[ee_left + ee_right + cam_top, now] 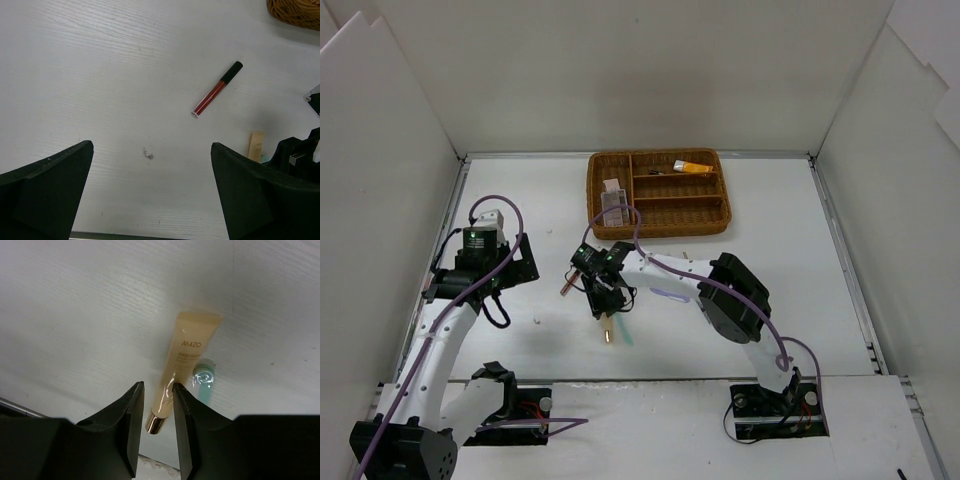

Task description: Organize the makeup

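Right claw straddles a smooth cream plastic tube near its gold cap, jaws narrow; I can't tell if they pinch. Mint round-headed tool just beside, at the tube's 4 o'clock. Left claw spread wide, empty; slim red gloss loose on the table. Woven tray at 12 o'clock holds an orange tube and palettes. I'd call it partway.

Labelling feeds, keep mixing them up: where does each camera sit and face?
Top external: above and behind, looking down on wicker tray, left arm, right arm.
Left wrist: faces down at a red lip gloss; left gripper's open fingers show.
Right wrist: faces down; right gripper flanks the beige tube.
Shared: that tube, in all three.
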Tool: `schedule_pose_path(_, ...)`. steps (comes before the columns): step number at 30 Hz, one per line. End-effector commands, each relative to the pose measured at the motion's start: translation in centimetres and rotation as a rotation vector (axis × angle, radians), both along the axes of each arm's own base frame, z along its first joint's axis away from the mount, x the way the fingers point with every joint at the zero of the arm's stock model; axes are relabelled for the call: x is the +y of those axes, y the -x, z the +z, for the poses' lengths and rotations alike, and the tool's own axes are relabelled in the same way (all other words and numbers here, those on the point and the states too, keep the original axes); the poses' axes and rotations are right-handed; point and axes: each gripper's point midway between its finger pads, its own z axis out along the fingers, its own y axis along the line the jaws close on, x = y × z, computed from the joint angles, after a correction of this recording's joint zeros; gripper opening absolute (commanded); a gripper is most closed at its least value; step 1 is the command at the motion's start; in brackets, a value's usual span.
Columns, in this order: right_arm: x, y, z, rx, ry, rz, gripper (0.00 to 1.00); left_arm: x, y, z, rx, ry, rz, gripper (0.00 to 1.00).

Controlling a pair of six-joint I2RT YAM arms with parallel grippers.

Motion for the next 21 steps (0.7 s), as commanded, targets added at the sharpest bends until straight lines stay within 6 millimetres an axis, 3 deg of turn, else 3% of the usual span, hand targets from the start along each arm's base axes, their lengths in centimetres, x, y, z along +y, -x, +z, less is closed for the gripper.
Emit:
schedule_pose_path(1,-1.4,-0.7,0.8,-0.048,0.03,-0.038,0.27,0.2,-0.8,0.6,-0.031,0.0,0.017,0.99)
schedule_pose_path(5,-1.3,-1.5,3.3,-0.11,-0.004,-0.036,0.27,0.2,-0.8,0.6,-0.031,0.001,0.018,0.99)
schedule_pose_path(9,-1.8,-2.2,4.4,-0.16,-0.004,-0.073,0.27,0.2,-0.7,0.5,-0.028,0.0,0.02,0.99)
schedule_pose_path(21,-1.8,-1.9,2.6,-0.107,0.025,-0.088,0.25,0.2,-0.8,0.4,-0.022,0.001,0.019,0.99)
